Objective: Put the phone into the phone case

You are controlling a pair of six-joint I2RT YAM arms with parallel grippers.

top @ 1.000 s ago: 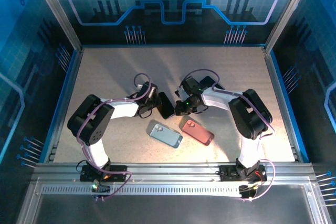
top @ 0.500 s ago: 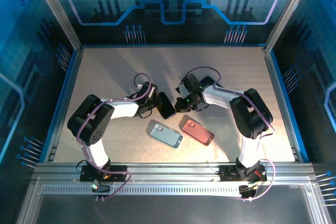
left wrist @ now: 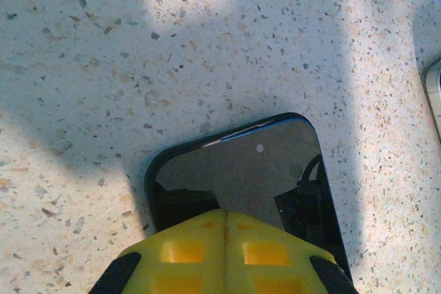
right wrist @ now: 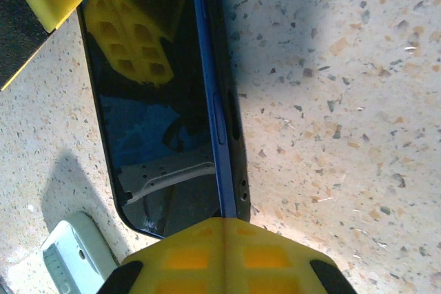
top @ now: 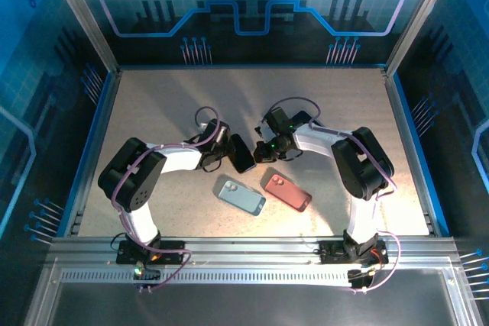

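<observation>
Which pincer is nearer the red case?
Right. The right pincer, shut, is at the black phone's right edge, just up-table of the red case. The left pincer, also shut, is across the phone, farther off.

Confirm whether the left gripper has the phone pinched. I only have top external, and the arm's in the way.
Observer: No. Left wrist view shows the left gripper shut, jaws together with nothing between, tip over one short end of the phone.
Operator: Right one?
Observer: The right gripper is shut too, tip at the phone's blue side edge near a corner.
Operator: Screen up?
Observer: Yes, dark glass faces up, reflecting the grippers.
</observation>
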